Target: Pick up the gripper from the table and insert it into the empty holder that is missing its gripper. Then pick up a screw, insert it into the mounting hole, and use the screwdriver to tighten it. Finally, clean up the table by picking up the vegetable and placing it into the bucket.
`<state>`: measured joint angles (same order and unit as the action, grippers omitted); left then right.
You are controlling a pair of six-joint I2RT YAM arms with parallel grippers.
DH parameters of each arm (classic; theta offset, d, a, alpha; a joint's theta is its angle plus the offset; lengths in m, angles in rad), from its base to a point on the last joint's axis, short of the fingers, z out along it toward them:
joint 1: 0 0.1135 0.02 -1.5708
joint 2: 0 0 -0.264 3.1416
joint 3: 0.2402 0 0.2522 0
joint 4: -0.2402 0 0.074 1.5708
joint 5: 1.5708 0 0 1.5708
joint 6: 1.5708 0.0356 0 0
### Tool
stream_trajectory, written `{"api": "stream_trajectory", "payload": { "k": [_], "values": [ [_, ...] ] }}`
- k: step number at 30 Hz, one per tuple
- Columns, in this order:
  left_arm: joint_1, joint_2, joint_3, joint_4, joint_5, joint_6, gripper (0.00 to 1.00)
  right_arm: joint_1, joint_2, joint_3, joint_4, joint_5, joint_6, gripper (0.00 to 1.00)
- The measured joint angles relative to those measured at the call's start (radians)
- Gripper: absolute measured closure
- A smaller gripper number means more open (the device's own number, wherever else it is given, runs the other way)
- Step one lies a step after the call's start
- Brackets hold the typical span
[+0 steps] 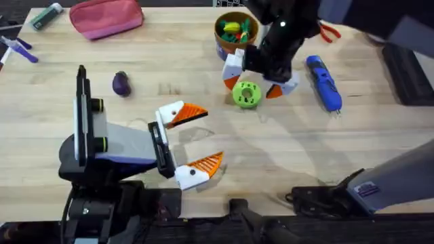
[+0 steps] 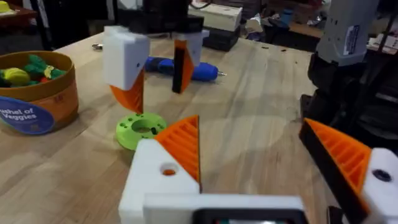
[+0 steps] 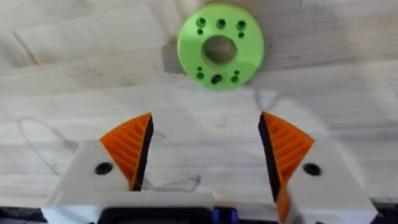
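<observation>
- Eggplant-shaped vegetable, dark purple, lay on the wooden table to the left, beyond the left arm and well apart from both grippers.
- Nearest the bases, the left gripper lay low over the table with its orange-padded fingers spread wide and nothing between them.
- Farther out, a green disc with a centre hole and small holes around it sat flat on the table.
- The right gripper hung just over that disc, fingers pointing down, parted wide and holding nothing; in its wrist view the disc lay just past the fingertips.
- The blue screwdriver lay on the table to the right of the right gripper, untouched.
- Farthest back, the bucket stood upright with yellow and green toy food inside, just behind the right gripper.
</observation>
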<state>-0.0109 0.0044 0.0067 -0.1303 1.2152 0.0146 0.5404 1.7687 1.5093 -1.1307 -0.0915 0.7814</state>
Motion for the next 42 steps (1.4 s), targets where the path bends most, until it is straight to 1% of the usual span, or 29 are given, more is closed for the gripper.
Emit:
{"api": "stream_trajectory", "payload": {
  "k": [5, 11, 14, 25, 30, 35, 38, 42],
  "values": [
    [0.0, 0.0, 0.0, 0.0, 0.0, 0.0, 0.015, 0.0, 0.025, -0.01, 0.082, 0.012, 0.013, 0.083],
    [0.0, 0.0, 0.0, 0.0, 0.0, 0.0, 0.014, 0.002, 0.025, -0.081, 0.134, 0.044, 0.029, 0.109],
    [0.0, 0.0, 0.0, 0.0, 0.0, 0.0, 0.014, 0.007, 0.025, -0.107, 0.144, 0.078, 0.038, 0.113],
    [0.0, 0.0, 0.0, 0.0, 0.0, 0.0, 0.015, 0.089, 0.025, -0.115, 0.154, 0.199, 0.09, 0.129],
    [0.0, 0.0, 0.0, 0.0, 0.0, 0.0, 0.015, 0.093, 0.041, -0.115, 0.155, 0.216, 0.11, 0.168],
    [0.0, 0.0, 0.0, 0.0, 0.0, 0.0, 0.015, 0.092, 0.088, -0.115, 0.166, 0.226, 0.117, 0.242],
    [0.0, 0.0, 0.0, 0.0, 0.0, 0.0, 0.014, 0.092, 0.099, -0.116, 0.173, 0.226, 0.12, 0.308],
    [0.0, 0.0, 0.0, 0.0, 0.0, 0.0, 0.014, 0.092, 0.099, -0.117, 0.178, 0.226, 0.125, 0.349]
  ]
}}
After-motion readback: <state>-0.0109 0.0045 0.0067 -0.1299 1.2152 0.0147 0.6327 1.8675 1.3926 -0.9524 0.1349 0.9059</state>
